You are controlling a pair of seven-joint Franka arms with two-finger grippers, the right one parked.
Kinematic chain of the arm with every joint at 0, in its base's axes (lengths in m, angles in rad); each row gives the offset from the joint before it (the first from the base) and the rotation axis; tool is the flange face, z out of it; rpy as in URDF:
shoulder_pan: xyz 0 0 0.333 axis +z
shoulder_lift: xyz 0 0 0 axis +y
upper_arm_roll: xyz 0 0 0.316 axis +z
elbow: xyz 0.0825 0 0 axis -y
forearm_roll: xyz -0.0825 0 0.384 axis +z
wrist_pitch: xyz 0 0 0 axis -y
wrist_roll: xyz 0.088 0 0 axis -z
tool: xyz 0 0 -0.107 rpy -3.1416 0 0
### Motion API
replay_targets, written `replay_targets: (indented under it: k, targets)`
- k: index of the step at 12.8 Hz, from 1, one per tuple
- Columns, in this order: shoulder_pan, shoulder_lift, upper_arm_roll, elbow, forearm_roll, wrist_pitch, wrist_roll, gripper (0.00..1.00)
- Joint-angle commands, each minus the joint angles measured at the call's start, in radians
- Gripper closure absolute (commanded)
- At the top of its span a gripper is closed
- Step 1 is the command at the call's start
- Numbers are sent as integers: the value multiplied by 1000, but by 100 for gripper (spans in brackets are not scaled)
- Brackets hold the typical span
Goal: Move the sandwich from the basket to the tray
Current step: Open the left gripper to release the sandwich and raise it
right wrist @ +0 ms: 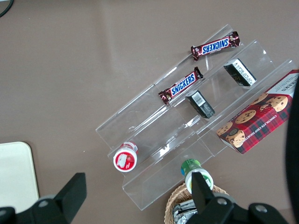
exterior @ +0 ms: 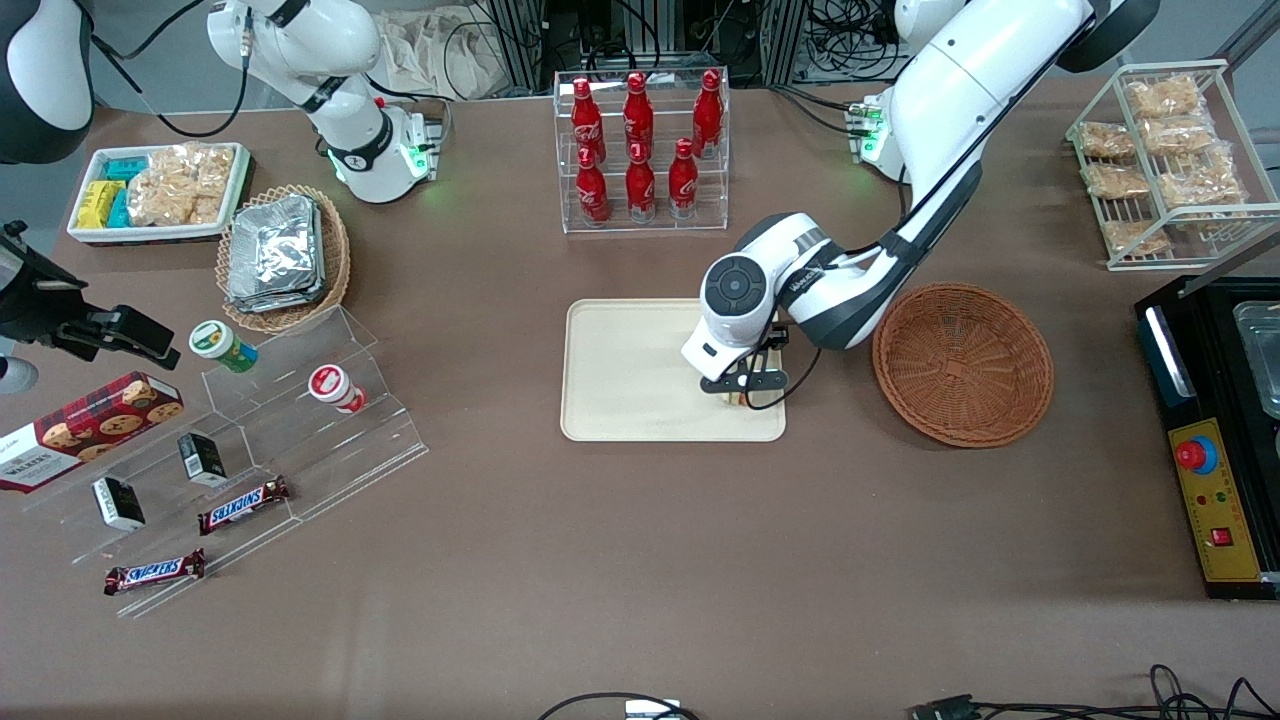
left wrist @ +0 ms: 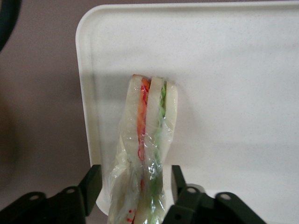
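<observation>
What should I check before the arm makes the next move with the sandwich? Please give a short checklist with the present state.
1. Sandwich is out of the basket: ok.
2. Tool is over the tray, near the edge closest to the basket: ok.
3. Fingers stand on both sides of the wrapped sandwich: ok.
4. Sandwich already rests on the tray surface: ok.
5. Tray area under the sandwich is free: ok.

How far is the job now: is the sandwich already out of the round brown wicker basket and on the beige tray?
Done: the round reddish-brown wicker basket has no sandwich in it. In hand: the left gripper, over the flat cream-beige plastic tray near its basket-side edge, is releasing the plastic-wrapped triangular white-bread sandwich between its fingers. Left: lift away; the sandwich already touches the tray.
</observation>
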Motion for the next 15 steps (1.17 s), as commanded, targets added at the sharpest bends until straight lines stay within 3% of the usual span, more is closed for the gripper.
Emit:
replay_targets:
  k: [1,4,7,10,12,15]
  targets:
    - [2,0,-2,2,19,7,-9,0]
    - [10,-12,-2,14,13,-11,-12,0]
    - [24,-46,-5,121,-7,-165,-9,0]
    - [54,-139,-4,227,-108,-331,32,0]
    - [88,-255,5,216,-137,-402,115,0]
    - [79,-449,164,187,-275,-496,251,0]
